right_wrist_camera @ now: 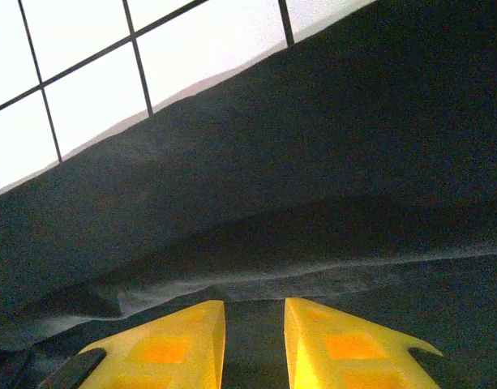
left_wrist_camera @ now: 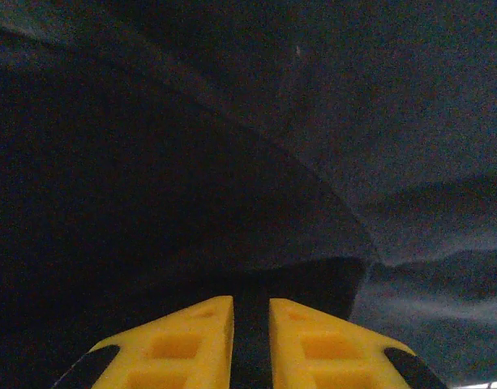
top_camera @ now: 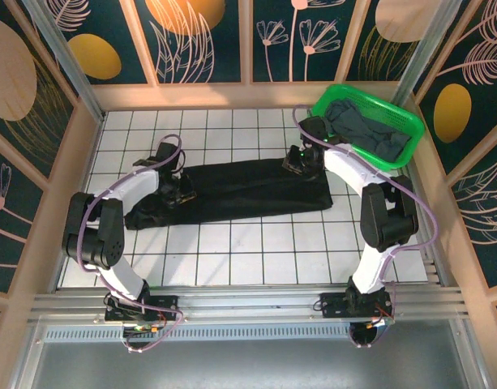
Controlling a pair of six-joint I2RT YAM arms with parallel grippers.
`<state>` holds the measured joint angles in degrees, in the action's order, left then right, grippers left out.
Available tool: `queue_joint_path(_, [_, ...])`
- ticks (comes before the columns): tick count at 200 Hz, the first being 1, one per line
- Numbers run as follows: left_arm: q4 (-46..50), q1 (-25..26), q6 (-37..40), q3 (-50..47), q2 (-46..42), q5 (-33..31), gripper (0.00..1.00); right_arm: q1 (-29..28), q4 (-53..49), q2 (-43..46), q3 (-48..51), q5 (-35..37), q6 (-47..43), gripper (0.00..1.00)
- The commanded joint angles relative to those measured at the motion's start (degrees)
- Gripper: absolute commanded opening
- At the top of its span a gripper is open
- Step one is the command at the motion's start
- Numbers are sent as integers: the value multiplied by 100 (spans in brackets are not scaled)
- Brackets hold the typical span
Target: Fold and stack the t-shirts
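A black t-shirt (top_camera: 248,190) lies folded into a long strip across the white tiled table. My left gripper (top_camera: 182,193) sits low on its left end. In the left wrist view the yellow fingers of the left gripper (left_wrist_camera: 251,301) stand nearly together, with dark cloth (left_wrist_camera: 232,146) in the narrow slot between them. My right gripper (top_camera: 299,164) is at the strip's upper right edge. In the right wrist view the right gripper (right_wrist_camera: 254,304) has its jaws apart over a fold of the black cloth (right_wrist_camera: 313,162), holding nothing. A slate grey t-shirt (top_camera: 366,130) lies crumpled in the basket.
The green plastic basket (top_camera: 378,103) stands at the back right corner, just behind the right arm. Wooden walls close in the table on three sides. Bare tiles (top_camera: 256,251) stretch between the shirt and the arm bases.
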<state>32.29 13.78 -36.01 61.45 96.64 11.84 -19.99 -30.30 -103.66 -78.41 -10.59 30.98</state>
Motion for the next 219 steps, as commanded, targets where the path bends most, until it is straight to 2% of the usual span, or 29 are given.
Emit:
queue_joint_path(1, [450, 176, 24, -81, 18, 118, 18, -20, 46, 194, 182, 14, 132, 26])
queue_joint_path(23, [498, 295, -125, -270, 0, 144, 19, -19, 101, 253, 296, 22, 170, 26])
queue_joint_path(60, [-46, 366, -797, -682, -32, 740, 20, -16, 164, 306, 439, 4, 189, 26])
queue_joint_path(105, [-272, 406, -1569, -806, -578, 1102, 35, -22, 237, 385, 681, 22, 206, 26])
queue_joint_path(124, [-83, 406, -1728, -714, -856, 1140, 36, -25, 292, 412, 770, 5, 220, 26])
queue_joint_path(142, [271, 406, -1807, -393, -1141, 792, 36, -45, 344, 416, 801, -13, 224, 26])
queue_joint_path(161, [829, 342, -1618, 194, -1133, -117, 34, -93, 443, 431, 831, -139, 217, 26])
queue_joint_path(174, [1084, 161, -1462, 456, -911, -637, 34, -175, 687, 458, 853, -527, 159, 25])
queue_joint_path(195, [963, -339, -1325, 364, -627, -922, 32, -446, 1419, 572, 866, -1611, -76, 26])
queue_joint_path(219, [627, -552, -1143, 76, -479, -1012, 32, -855, 1791, 688, 764, -2059, -198, 26])
